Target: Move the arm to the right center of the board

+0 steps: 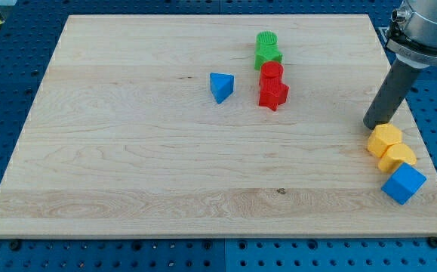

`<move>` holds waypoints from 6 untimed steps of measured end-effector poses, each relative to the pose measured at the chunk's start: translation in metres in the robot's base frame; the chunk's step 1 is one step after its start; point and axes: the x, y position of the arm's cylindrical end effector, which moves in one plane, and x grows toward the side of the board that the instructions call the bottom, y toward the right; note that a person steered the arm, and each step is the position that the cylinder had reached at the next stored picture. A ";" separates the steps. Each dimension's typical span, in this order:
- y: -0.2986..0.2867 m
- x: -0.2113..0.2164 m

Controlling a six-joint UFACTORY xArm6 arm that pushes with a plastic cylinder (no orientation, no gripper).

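My tip (370, 125), a bare dark rod w/ no claw & holding nothing, sits at the pale wooden board's (127, 174) right-centre edge, just above the yellow plastic hexagonal block (385, 140); hold here w/o nudging it.

A pale wooden board (127, 166) lies on a blue perforated bench (7, 68). Near the board's top centre sit a green cylinder (266, 40), a green star block (267, 57), a red cylinder (272, 72) and a red star block (273, 94), closely bunched, with a blue triangular block (220, 86) to their left. By the view's right edge cluster two yellow blocks (384, 140) (398, 158) and a blue cube (404, 183).
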 end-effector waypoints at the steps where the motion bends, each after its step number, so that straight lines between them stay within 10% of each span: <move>1: -0.003 -0.034; 3: -0.067 -0.031; 4: -0.012 -0.045; 6: 0.090 0.058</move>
